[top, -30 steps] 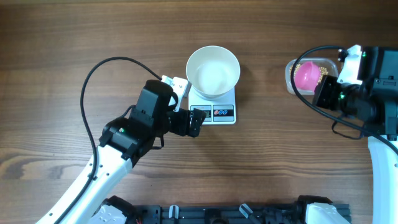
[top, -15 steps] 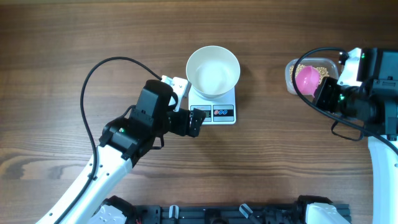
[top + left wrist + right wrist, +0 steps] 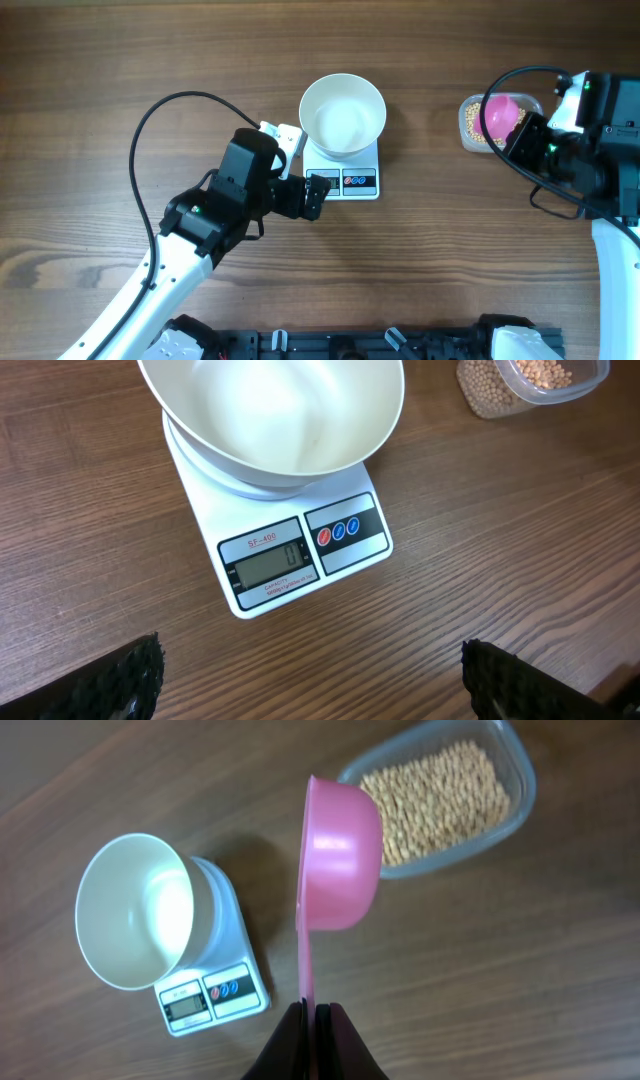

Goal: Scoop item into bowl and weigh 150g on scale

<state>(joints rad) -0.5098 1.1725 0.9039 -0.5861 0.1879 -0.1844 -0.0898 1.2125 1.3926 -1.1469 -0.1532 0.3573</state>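
The beans [image 3: 440,795] lay in a clear tub [image 3: 515,790] at the right side of the bench [image 3: 120,60]. A pink scoop [image 3: 340,860] hung over the tub, turned on its side. The right gripper [image 3: 310,1020] was pressed tight on the scoop's thin handle. Well to the left, the white bowl [image 3: 343,115] sat empty on the scale [image 3: 358,183], which showed zero. The left gripper [image 3: 315,675] was spread wide near the front of the scale, holding nothing.

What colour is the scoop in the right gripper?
Pink all over; the scoop shows best in the right wrist view.
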